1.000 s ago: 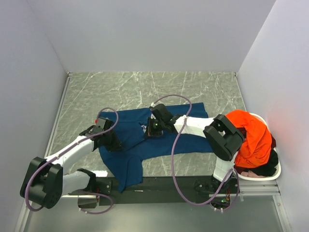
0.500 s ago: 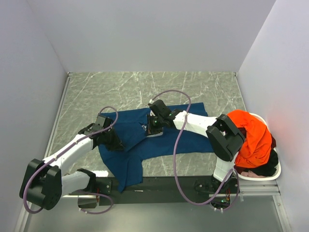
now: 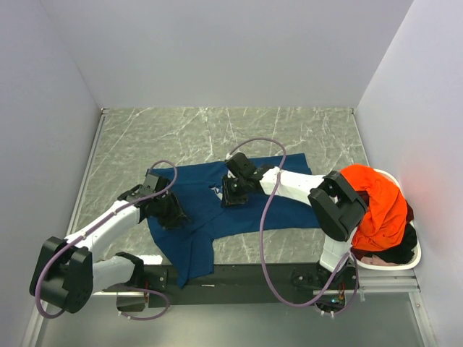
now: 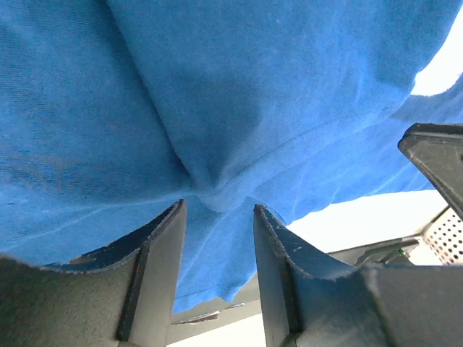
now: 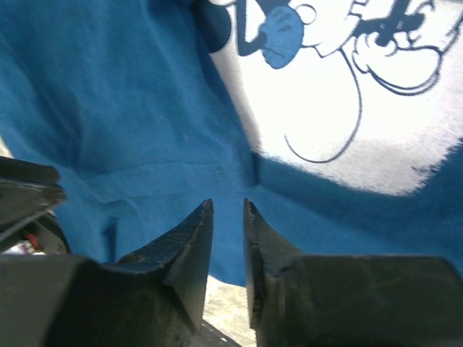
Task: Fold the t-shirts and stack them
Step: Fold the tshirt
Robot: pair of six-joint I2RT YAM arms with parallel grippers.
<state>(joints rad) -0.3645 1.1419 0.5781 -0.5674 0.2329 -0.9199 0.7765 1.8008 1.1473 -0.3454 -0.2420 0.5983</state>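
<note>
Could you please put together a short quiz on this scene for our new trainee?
1. True or false: the orange shirt is heaped on the basket.
2. Which garment lies on the table under the left end effector and the right end effector? A. orange shirt B. navy shirt C. a towel
3. Fill in: the cartoon print shows in the ___ wrist view.

Key: 1 true; 2 B; 3 right.
</note>
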